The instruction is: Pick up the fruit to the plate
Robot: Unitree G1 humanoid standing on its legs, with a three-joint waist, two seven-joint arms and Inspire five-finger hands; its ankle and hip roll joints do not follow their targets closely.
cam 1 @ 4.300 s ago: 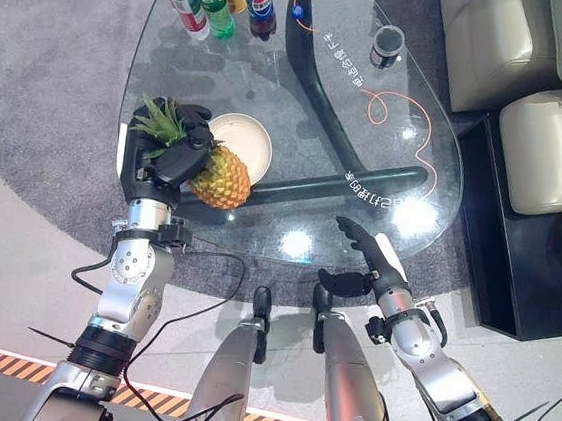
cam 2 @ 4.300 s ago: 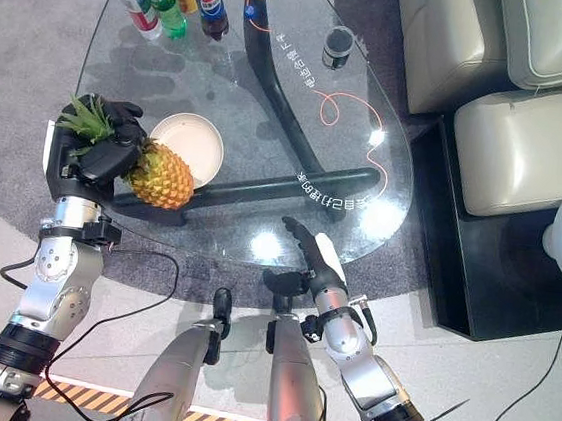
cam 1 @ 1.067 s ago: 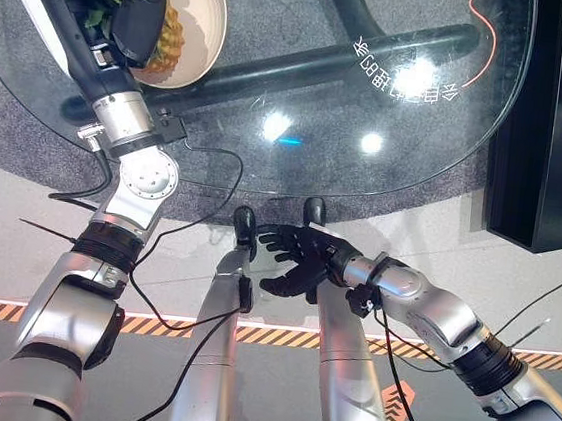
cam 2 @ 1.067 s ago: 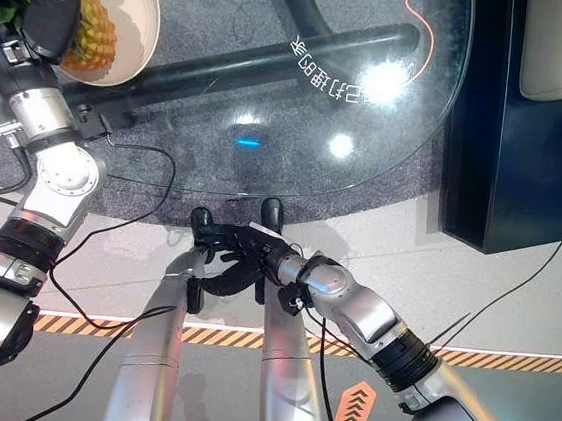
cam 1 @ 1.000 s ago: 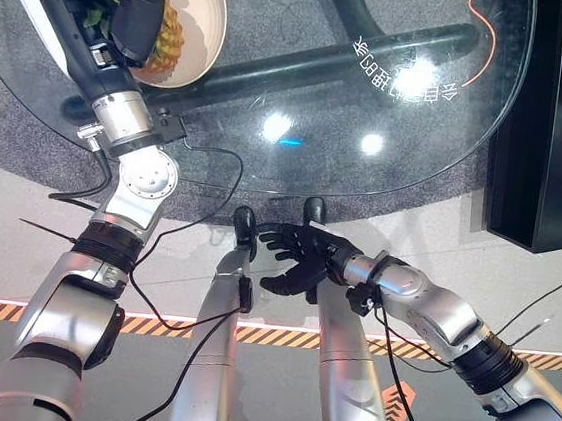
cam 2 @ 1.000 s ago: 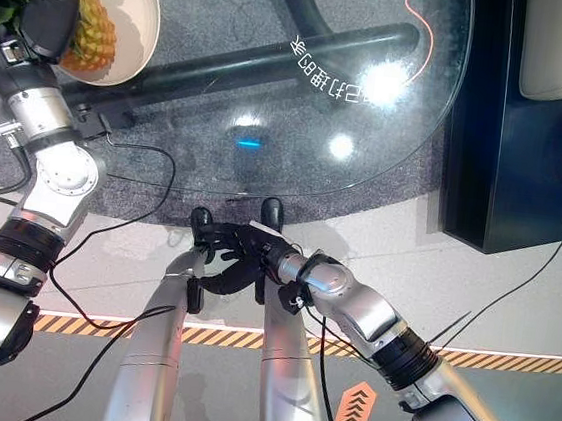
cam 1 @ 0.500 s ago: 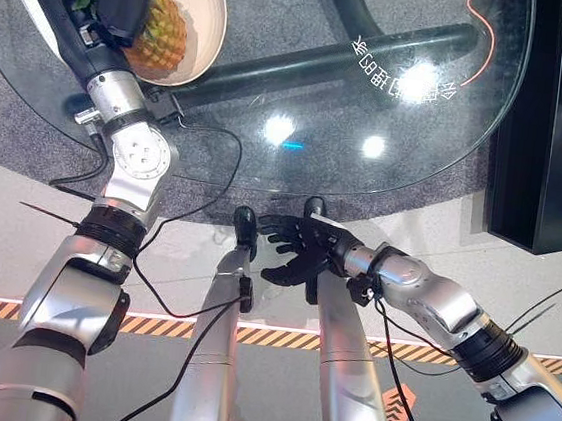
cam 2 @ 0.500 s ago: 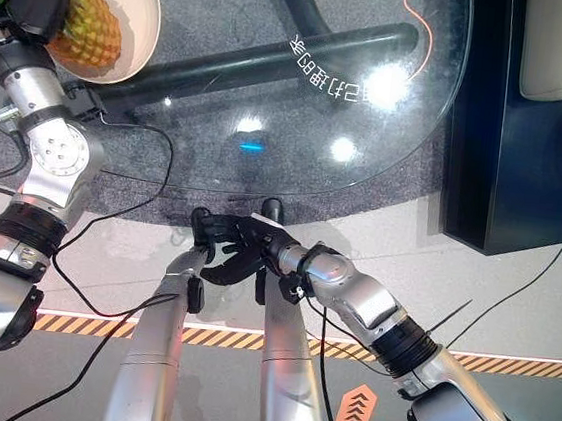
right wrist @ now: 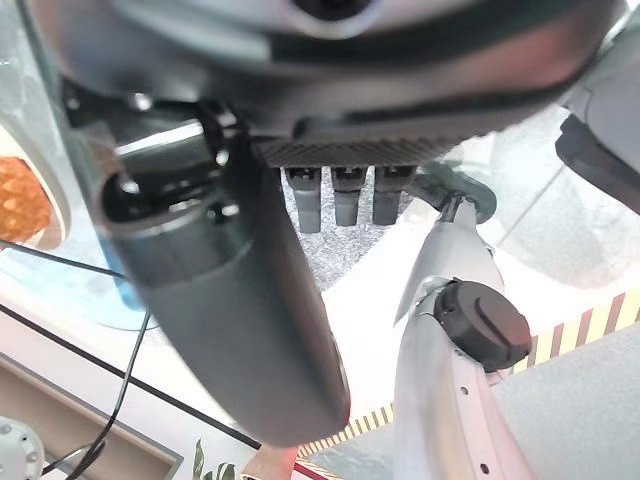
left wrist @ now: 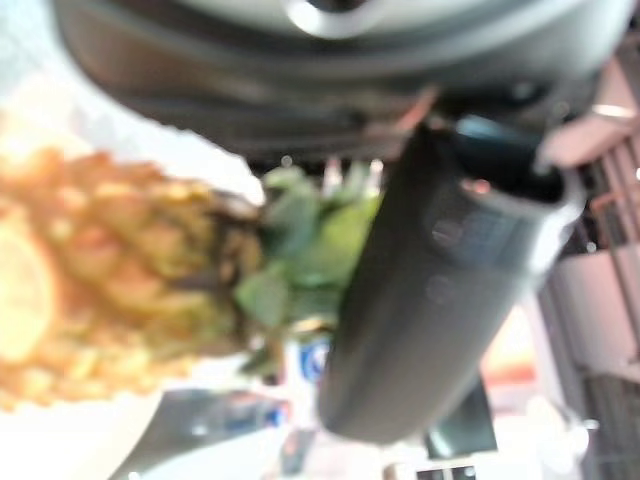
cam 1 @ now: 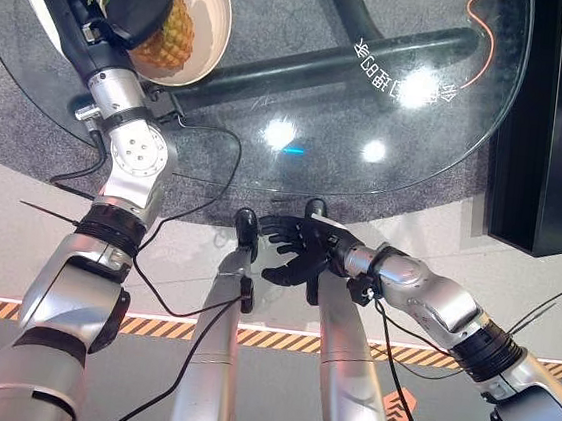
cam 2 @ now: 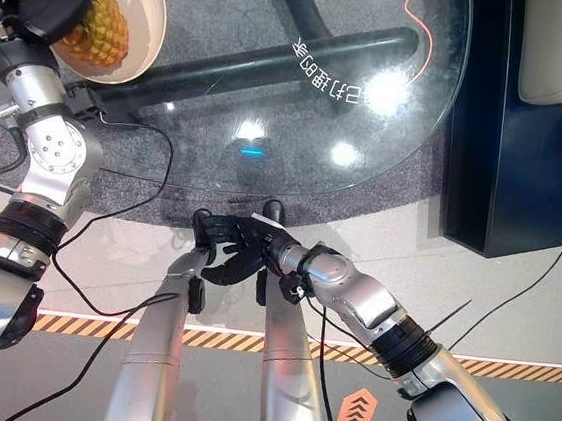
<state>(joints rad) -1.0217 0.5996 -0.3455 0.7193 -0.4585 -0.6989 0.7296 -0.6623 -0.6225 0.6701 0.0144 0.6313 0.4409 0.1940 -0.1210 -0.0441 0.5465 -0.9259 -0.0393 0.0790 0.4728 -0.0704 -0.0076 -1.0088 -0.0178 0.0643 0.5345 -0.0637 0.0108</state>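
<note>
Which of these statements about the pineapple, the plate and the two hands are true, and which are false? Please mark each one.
1. The left hand is closed around the pineapple. True.
2. The pineapple is over the plate. True.
3. The plate stands on the floor. False: it stands on the glass table.
4. The right hand holds a fruit. False: it holds nothing and hangs low, off the near edge of the table.
5. The plate is on the robot's right side of the table. False: it is on the left side, by the left arm.
</note>
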